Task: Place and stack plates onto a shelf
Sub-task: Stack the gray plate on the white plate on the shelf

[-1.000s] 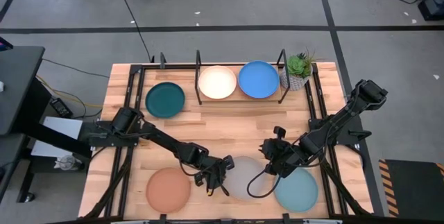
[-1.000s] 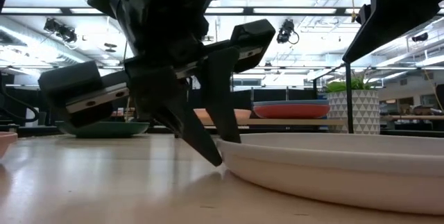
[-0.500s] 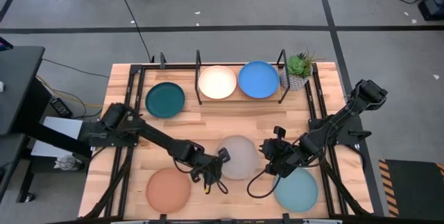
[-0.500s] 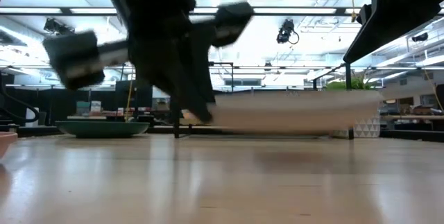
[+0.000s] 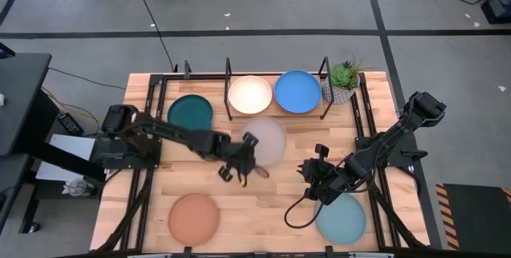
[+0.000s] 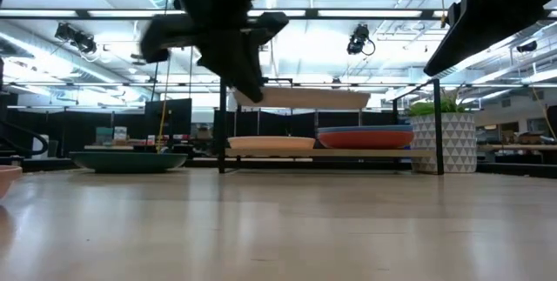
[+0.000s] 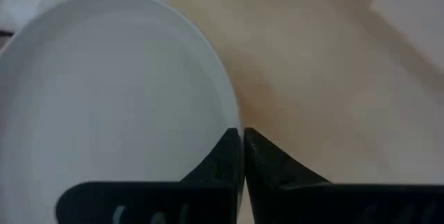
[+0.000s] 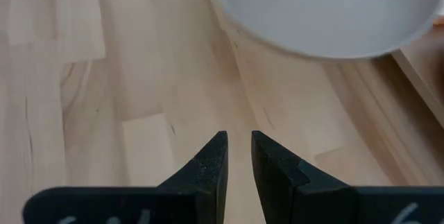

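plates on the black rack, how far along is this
Done: the cream plate and blue plate sit on the black metal-rod rack. In hand: the left gripper carries the grey plate above the table. Left: dark teal, terracotta and light aqua plates.

The high camera is looking straight down from well above, taking in the whole desk (image 5: 263, 202) and the floor around it. The low camera is sitting at desk-top height, facing level across the wood toward the shelf (image 6: 331, 152) in mid-frame and the room behind. Each wrist camera is peering closely past its own dark fingers at the desk. The grey plate (image 5: 266, 140) is appearing in all four views: centre of the high frame, upper middle of the low, left of the left wrist frame, top of the right.
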Robot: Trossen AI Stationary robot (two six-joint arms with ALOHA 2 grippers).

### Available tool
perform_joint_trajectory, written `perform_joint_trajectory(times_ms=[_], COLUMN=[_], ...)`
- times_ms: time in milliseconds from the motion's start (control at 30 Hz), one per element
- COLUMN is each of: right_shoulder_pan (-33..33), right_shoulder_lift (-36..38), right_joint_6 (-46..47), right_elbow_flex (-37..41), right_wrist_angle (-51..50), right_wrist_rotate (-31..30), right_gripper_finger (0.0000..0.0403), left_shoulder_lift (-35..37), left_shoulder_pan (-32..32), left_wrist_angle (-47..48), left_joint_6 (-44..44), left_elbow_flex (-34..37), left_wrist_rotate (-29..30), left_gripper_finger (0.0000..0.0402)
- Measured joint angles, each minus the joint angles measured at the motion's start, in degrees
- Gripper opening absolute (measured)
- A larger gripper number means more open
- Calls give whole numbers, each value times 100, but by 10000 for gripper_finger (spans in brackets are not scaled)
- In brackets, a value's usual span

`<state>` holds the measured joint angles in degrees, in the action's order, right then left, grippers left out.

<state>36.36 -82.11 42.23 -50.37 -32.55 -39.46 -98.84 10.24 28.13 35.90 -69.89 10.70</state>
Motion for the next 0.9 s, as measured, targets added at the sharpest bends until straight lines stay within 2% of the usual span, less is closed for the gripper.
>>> perform_joint_trajectory(times_ms=[233, 467, 733, 900], right_shoulder_pan=[0, 81, 216, 213], right_shoulder_lift=[0, 0, 0, 0], right_joint_6=[-47, -234, -390, -394], right_elbow_flex=[0, 0, 208, 700], right_wrist_angle=[-9, -8, 213, 697], right_wrist_rotate=[-159, -633, -1536, -1992], right_gripper_finger=[71, 71, 71, 71], left_shoulder_lift=[58, 56, 56, 47], left_shoulder_pan=[-1359, -2361, -2832, -2949], left_wrist_angle=[-258, -920, -1326, -1356], left_joint_6=[44, -563, -1983, -2360], left_elbow_flex=[0, 0, 0, 0], left_wrist_rotate=[-923, -1466, -1414, -1230], left_gripper_finger=[14, 14, 14, 14])
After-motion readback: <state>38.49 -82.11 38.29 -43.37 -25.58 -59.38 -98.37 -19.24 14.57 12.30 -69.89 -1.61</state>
